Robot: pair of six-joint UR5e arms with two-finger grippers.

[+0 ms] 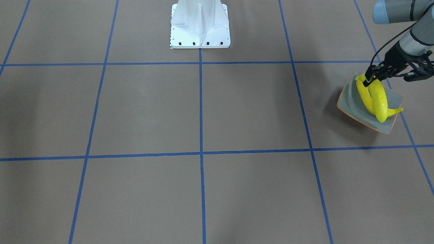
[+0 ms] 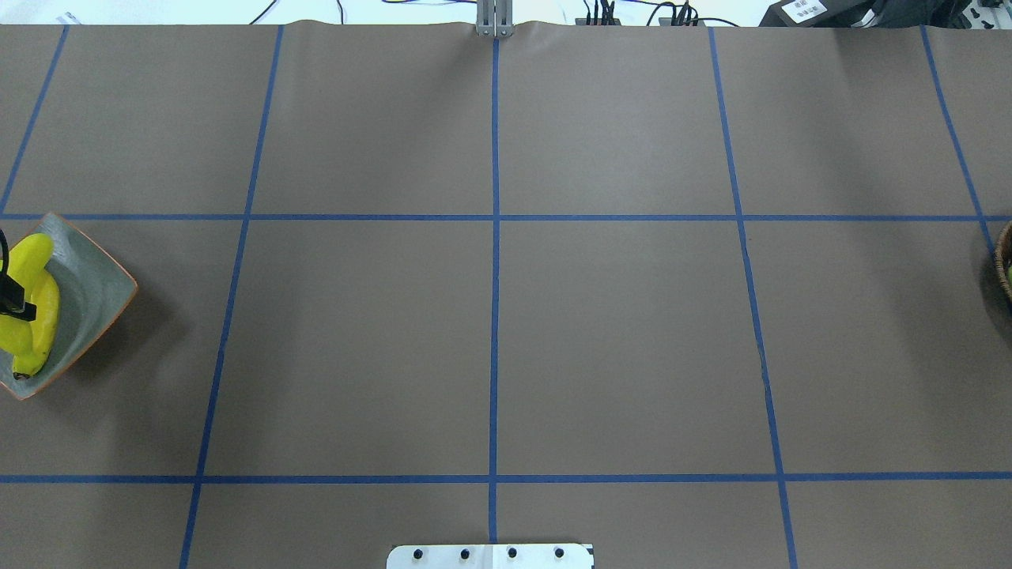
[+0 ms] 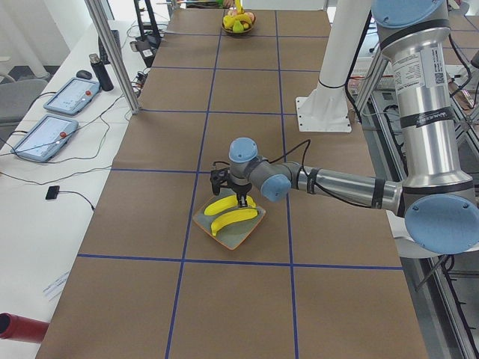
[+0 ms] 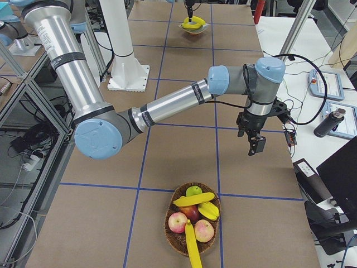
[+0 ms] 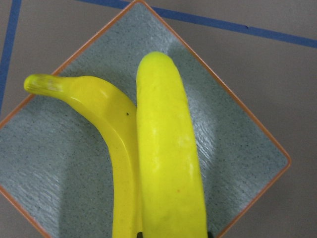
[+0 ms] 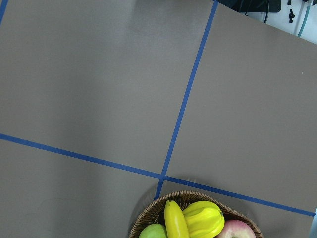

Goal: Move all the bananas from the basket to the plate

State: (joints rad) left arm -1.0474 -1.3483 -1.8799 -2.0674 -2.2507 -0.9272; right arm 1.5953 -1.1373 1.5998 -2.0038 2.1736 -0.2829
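Observation:
Two yellow bananas lie side by side on the grey plate (image 1: 349, 101) with the orange rim, at the table's left end. My left gripper (image 1: 368, 79) is right above them, shut on the end of the upper banana (image 5: 168, 158), which rests against the other banana (image 5: 104, 119). At the far right end stands the wicker basket (image 4: 177, 241) with bananas (image 4: 193, 199) and other fruit in it. My right gripper (image 4: 256, 142) hangs above the table a short way from the basket; it is open.
The basket (image 6: 148, 218) also holds apples (image 4: 177, 222) and a green fruit (image 4: 193, 191). One banana (image 4: 191, 248) sticks out over its rim. The robot's white base (image 1: 200, 25) stands at mid-table. Tablets and cables lie on a side bench (image 3: 60, 112).

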